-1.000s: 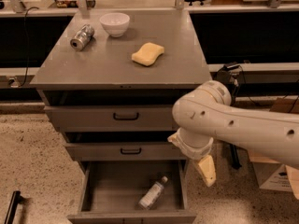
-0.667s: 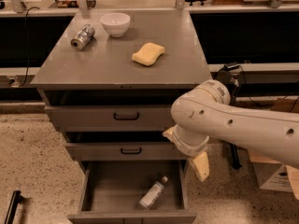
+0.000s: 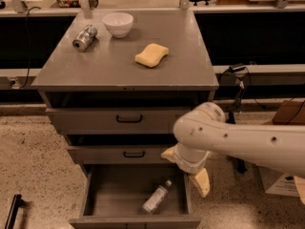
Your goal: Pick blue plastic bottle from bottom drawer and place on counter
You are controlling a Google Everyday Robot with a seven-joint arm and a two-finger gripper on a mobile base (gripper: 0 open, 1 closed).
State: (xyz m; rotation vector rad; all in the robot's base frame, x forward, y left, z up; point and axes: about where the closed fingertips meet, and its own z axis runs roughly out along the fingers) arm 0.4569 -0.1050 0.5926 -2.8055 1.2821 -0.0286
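Observation:
The blue plastic bottle [image 3: 156,197] lies on its side in the open bottom drawer [image 3: 95,194], towards the right, its white cap pointing to the back right. My gripper [image 3: 185,168] hangs at the end of the white arm just above the drawer's right rim, up and to the right of the bottle. Its two cream fingers [image 3: 201,182] stand apart with nothing between them. The counter [image 3: 119,63] is the grey top of the cabinet, above the two closed drawers.
On the counter lie a silver can [image 3: 84,37], a white bowl [image 3: 117,24] and a yellow sponge [image 3: 152,55]. The two upper drawers with black handles [image 3: 129,119] are shut. A cardboard box [image 3: 289,113] and cables stand at the right on the speckled floor.
The gripper has moved a little to the left, closer over the drawer's right edge. The bottle has not moved.

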